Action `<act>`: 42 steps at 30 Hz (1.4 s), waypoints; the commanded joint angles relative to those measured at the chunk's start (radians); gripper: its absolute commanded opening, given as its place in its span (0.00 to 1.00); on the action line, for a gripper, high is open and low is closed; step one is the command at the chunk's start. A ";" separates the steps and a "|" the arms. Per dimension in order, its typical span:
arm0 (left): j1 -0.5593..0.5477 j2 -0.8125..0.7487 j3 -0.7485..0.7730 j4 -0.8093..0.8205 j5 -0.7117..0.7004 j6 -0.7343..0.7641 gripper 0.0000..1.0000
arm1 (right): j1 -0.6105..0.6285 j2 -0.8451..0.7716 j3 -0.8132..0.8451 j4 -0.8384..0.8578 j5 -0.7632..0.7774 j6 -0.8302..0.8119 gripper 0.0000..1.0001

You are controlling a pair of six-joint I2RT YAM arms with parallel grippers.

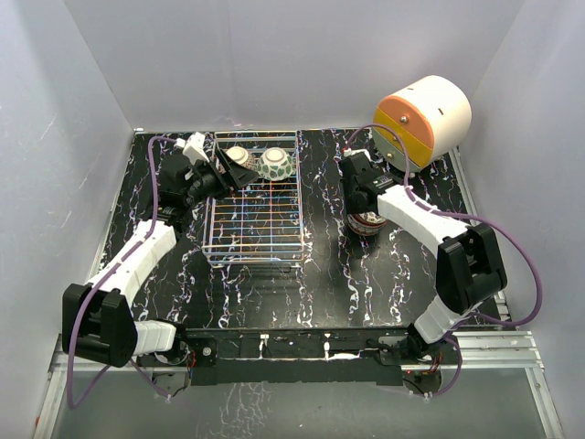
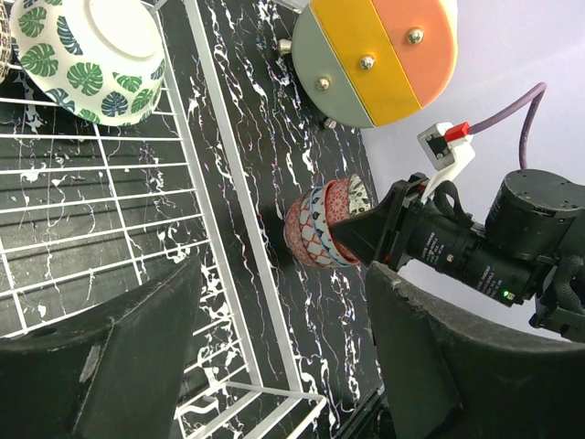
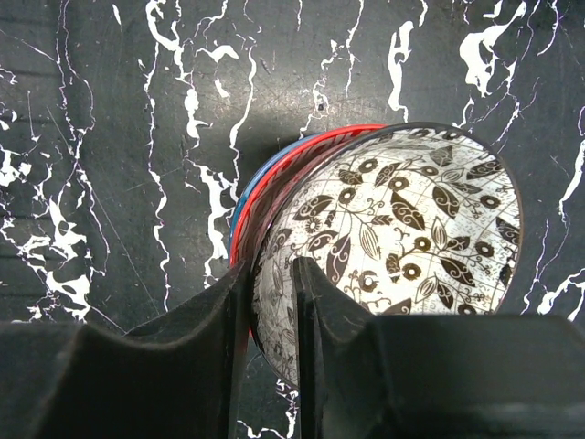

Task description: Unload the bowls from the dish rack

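On the black marbled table (image 1: 320,274) the drawer unit (image 1: 425,117) sits far right and the rack (image 1: 256,260) lies left of centre. Right of the rack, apart from it, stands the stack (image 2: 315,229) of unloaded bowls. The right gripper (image 3: 270,274) is down on the stack, its jaws narrow and astride the left rim of the top bowl (image 3: 411,229), one finger inside and one outside. I cannot tell whether they pinch the wall or stand just slack of it. The step looks like setting this bowl down and letting go. To do it well, the jaws should part enough to clear both faces of the rim. They should then rise straight up, so the inner finger does not drag the bowl and tip the nested pile. The left gripper (image 2: 283,270) hangs at the rack's far left with its jaws wide and holding nothing. Counted: one rack and one drawer unit. Two bowls are left in the rack's far end, the beige bowl (image 1: 238,157) and the green bowl (image 2: 87,55). At least three rims show in the stack, and its full count is hidden.
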 commanded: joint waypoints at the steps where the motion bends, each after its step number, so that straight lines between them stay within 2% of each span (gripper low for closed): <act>1: 0.007 -0.001 -0.004 0.030 0.022 0.009 0.70 | -0.003 -0.031 0.016 0.044 0.005 0.001 0.28; 9: 0.008 0.002 -0.018 0.039 0.022 0.009 0.70 | -0.003 -0.163 -0.003 0.065 -0.008 0.014 0.27; 13: 0.008 0.005 -0.022 0.048 0.025 0.004 0.70 | -0.003 -0.217 -0.053 0.128 -0.039 0.021 0.22; 19: 0.008 0.000 -0.029 0.050 0.031 0.001 0.70 | -0.003 -0.197 -0.077 0.145 -0.062 0.037 0.19; 23: 0.010 -0.015 -0.028 0.032 0.021 0.013 0.70 | -0.004 -0.178 -0.086 0.151 -0.073 0.044 0.11; 29: 0.010 -0.021 -0.021 0.021 0.014 0.019 0.71 | -0.006 -0.172 -0.104 0.151 -0.074 0.056 0.08; 32: 0.010 0.010 0.033 -0.050 -0.032 0.051 0.75 | -0.005 -0.186 -0.109 0.151 -0.073 0.058 0.08; 35: 0.009 0.078 0.139 -0.200 -0.144 0.133 0.94 | -0.005 -0.212 -0.108 0.150 -0.078 0.063 0.08; 36: 0.007 0.108 0.176 -0.233 -0.186 0.168 0.97 | -0.005 -0.221 -0.107 0.151 -0.079 0.064 0.08; 39: 0.000 0.173 0.245 -0.296 -0.331 0.231 0.97 | -0.005 -0.237 -0.105 0.150 -0.091 0.066 0.08; 42: -0.002 0.227 0.293 -0.282 -0.431 0.261 0.97 | -0.005 -0.240 -0.110 0.157 -0.105 0.070 0.08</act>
